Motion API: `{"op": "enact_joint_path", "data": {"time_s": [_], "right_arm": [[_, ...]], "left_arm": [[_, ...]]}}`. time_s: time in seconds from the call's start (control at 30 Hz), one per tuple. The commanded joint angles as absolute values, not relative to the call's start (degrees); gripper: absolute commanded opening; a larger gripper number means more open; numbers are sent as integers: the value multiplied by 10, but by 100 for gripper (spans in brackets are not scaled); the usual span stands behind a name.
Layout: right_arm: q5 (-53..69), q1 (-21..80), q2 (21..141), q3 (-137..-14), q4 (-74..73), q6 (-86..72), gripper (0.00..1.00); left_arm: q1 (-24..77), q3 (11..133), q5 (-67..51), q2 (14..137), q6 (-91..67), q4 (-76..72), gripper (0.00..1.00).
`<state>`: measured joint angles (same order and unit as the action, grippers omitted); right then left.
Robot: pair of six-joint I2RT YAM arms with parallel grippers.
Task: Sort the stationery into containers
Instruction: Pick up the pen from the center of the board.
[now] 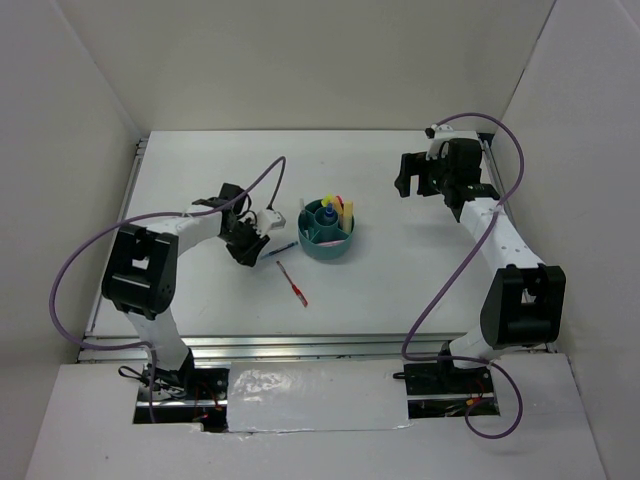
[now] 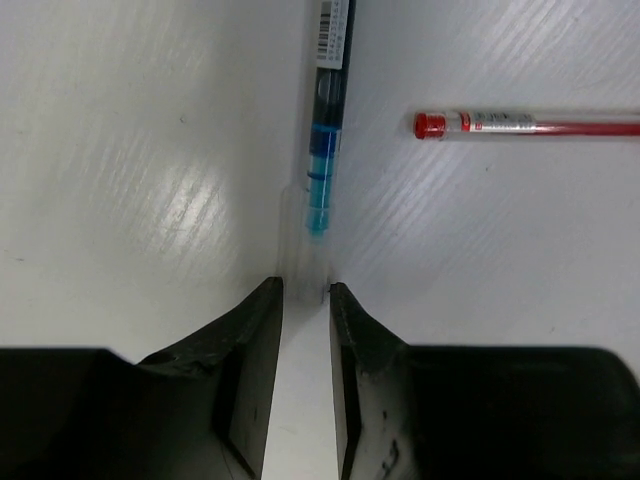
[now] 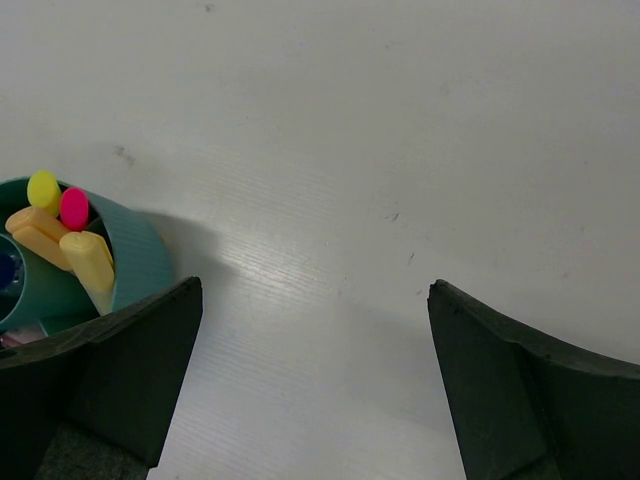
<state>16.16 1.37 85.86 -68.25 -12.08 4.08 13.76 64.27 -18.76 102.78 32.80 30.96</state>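
A blue pen [image 2: 325, 150] lies on the white table just ahead of my left gripper [image 2: 305, 290]. The jaws stand a narrow gap apart, with the blue pen's clear end between them. A red pen [image 2: 530, 125] lies crosswise to the right of it. From above, the blue pen [image 1: 284, 247] and the red pen [image 1: 293, 283] lie left of the teal organiser [image 1: 340, 248]. Yellow [image 3: 44, 188], pink [image 3: 74, 207] and orange [image 3: 35, 235] markers stand inside the organiser [image 3: 140, 260]. My right gripper [image 3: 315, 290] hangs wide open and empty, to the right of the bowl.
White walls close in the table on three sides. A purple cable [image 1: 262, 185] loops over the left arm. The right arm [image 1: 480, 210] reaches toward the back right corner. A metal rail [image 1: 300, 345] runs along the table's near edge.
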Motion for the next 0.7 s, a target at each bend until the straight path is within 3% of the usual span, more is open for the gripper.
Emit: {"op": "enact_joint_path", "data": {"time_s": [0.0,0.23,0.67], "right_arm": [[161,16,846,-689,-106,47,100],[164,11,837,-673,-101,45,100],[170,7,833,-671,-101,46,100]], "left_arm": [[145,654,-173,1042,326,286,38],[154,653,-161,1043,307,253,46],[173,653,-175,1079,337,239,37]]}}
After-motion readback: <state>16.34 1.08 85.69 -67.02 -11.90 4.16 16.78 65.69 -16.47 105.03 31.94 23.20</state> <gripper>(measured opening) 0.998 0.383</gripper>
